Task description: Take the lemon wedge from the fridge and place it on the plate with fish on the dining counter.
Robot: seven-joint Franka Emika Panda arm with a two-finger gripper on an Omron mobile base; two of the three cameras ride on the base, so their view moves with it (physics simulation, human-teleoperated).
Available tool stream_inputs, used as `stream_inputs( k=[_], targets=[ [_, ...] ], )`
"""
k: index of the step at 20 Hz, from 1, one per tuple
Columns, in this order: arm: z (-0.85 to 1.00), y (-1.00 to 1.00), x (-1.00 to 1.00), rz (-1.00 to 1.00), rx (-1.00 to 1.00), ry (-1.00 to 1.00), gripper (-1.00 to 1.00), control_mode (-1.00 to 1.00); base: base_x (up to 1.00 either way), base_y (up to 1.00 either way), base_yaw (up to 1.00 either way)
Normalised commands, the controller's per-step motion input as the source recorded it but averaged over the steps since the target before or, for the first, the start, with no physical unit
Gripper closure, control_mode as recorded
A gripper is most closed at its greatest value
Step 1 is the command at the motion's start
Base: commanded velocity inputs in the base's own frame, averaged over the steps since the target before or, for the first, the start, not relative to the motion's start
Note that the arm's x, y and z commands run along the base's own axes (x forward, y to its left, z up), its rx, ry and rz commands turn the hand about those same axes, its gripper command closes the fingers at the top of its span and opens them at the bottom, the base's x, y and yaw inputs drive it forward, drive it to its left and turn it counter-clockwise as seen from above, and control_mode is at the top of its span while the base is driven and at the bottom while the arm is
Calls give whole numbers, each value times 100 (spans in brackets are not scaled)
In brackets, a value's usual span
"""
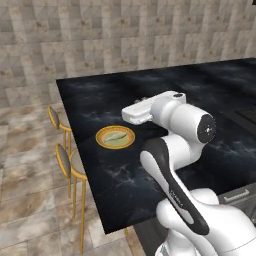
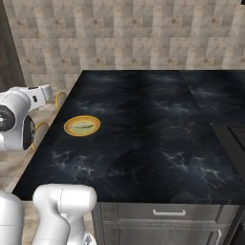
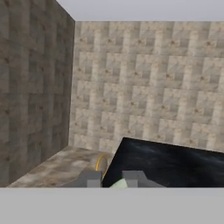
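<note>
- A white robot arm (image 1: 175,150) reaches over the near-left part of the black marbled dining worktop (image 2: 153,129), its hand pointing roughly level toward the tiled wall (image 1: 100,35).
- In the hand view, the gripper (image 3: 114,180) has its jaws drawn close, with a small pale yellow-green piece between the tips; that looks like the lemon wedge (image 3: 119,184), pinched and carried.
- The plate with fish (image 1: 115,137), a yellow dish with a golden rim, sits near the worktop's left edge, just beside the hand in the left base view. The pale fish (image 2: 82,126) lies in its middle.
- 2 yellow stools (image 1: 67,160) stand on the floor against that same edge.
- Judged from this, the fetching is done and the delivery step is in hand: the wedge is at the worktop but not yet on the plate.
- The next move calls for tipping the hand downward, bringing the tips over the plate's bare rim area beside the fish, lowering, and only then spreading the jaws.
- A tiny wedge dropped from height could bounce off the plate.
</note>
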Motion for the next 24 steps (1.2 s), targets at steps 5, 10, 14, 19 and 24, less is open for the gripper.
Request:
stream_inputs(
  k=[5,10,14,19,24],
  targets=[
    [0,0,0,0,0,0,100,100,48,-12,-1],
    [0,-11,74,0,0,9,100,-100,15,0,0],
    [-1,0,100,0,-1,21,100,-100,0,0,0],
    [-34,0,100,1,-1,35,100,-100,0,0,0],
    [-50,0,92,1,-4,35,100,-100,0,0,0]
  ],
)
